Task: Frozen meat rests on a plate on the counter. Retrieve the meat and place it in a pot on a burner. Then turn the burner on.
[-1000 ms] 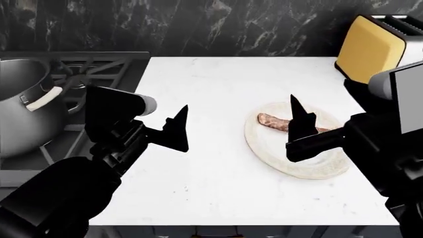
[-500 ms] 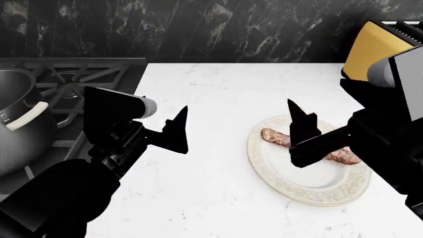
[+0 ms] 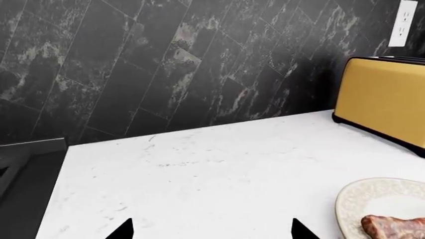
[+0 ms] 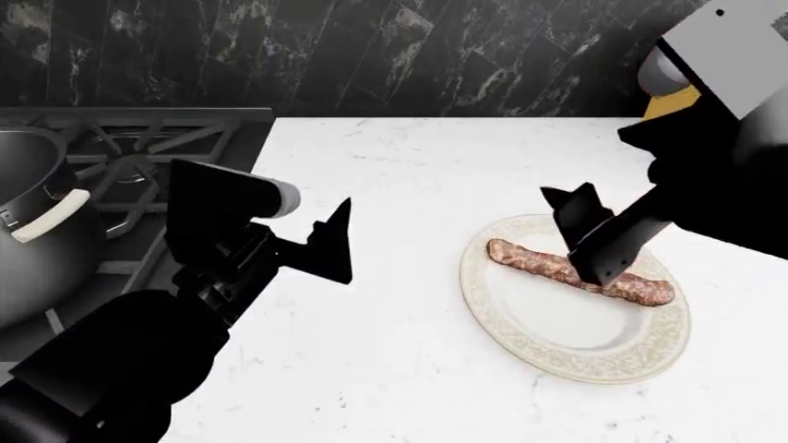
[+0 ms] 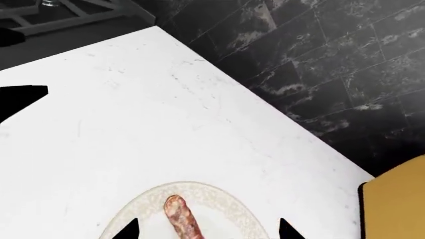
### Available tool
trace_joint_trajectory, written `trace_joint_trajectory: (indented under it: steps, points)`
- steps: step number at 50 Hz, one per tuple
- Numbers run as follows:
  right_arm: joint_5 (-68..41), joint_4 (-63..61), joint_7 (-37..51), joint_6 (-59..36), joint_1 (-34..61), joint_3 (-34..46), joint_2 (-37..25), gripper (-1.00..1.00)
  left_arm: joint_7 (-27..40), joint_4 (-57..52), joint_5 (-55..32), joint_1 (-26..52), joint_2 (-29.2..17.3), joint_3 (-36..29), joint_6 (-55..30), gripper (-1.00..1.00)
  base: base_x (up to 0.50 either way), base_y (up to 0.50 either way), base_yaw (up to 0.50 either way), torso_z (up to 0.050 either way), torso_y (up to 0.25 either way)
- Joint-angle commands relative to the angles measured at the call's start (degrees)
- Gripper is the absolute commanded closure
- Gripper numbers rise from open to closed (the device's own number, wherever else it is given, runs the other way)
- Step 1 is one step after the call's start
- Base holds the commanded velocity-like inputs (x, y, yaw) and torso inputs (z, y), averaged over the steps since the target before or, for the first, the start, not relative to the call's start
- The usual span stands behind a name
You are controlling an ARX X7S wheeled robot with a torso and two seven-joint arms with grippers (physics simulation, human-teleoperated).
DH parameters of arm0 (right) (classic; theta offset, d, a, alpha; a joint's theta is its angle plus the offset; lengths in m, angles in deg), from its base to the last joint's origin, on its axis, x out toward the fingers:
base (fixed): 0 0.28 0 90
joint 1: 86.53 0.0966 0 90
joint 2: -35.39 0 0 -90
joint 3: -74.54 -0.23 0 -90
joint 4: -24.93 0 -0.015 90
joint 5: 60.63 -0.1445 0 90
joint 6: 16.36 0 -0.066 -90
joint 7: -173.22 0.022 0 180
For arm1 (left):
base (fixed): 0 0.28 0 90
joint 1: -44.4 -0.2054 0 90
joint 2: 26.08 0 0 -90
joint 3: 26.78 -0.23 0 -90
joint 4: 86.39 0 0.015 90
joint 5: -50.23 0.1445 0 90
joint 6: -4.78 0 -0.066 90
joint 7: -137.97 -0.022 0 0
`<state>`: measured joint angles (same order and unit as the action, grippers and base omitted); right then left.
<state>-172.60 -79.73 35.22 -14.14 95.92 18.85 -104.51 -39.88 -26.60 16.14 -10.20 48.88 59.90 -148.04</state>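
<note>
The meat (image 4: 579, 271) lay across the plate (image 4: 542, 346) on the counter (image 4: 407, 166), right of the pot (image 4: 31, 245). The right gripper (image 4: 589, 242) hung above the meat's middle, fingers spread. The left gripper (image 4: 330, 242) hung left of the plate, fingers spread, holding nothing.

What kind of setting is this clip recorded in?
A simulated home kitchen, most likely. A gas stove with cast-iron grates holds a metal pot, beside a white marble-like counter carrying a plate of meat and a yellow toaster, all against a dark tiled backsplash.
</note>
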Motion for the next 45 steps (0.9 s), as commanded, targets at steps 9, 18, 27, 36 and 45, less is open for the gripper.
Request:
trace_joint_trajectory:
  steps: [9,18,27,36,45]
  points:
    - [27.8,9.9,-39.2,0.8,12.1,17.4,2.8,-1.0,1.1,-0.6,-0.1,1.6,-0.8,-1.1,-1.0,-1.0,0.0,0.0,0.0,0.0,0.0]
    - [38.3,15.2,-53.8,4.7,14.4,25.7,5.9,-1.0,1.5,-0.2,-0.4,2.0,-0.9,-0.6,-1.1,-1.0,0.0,0.0,0.0,0.0,0.0]
    - [45.7,20.2,-64.9,7.2,17.2,33.6,8.0,-1.0,2.0,-0.4,-1.0,2.4,-0.9,-0.1,-1.5,-1.0,0.0,0.0,0.0,0.0,0.0]
    - [55.6,28.3,-77.8,15.1,19.0,42.9,11.5,-1.0,2.7,0.0,-0.8,2.8,-0.9,-0.4,-1.4,-1.0,0.0,0.0,0.0,0.0,0.0]
    - [60.9,36.0,-84.2,21.2,18.4,47.3,14.8,-1.0,2.8,1.2,-0.3,3.0,-0.8,-1.2,-0.6,-1.0,0.0,0.0,0.0,0.0,0.0]
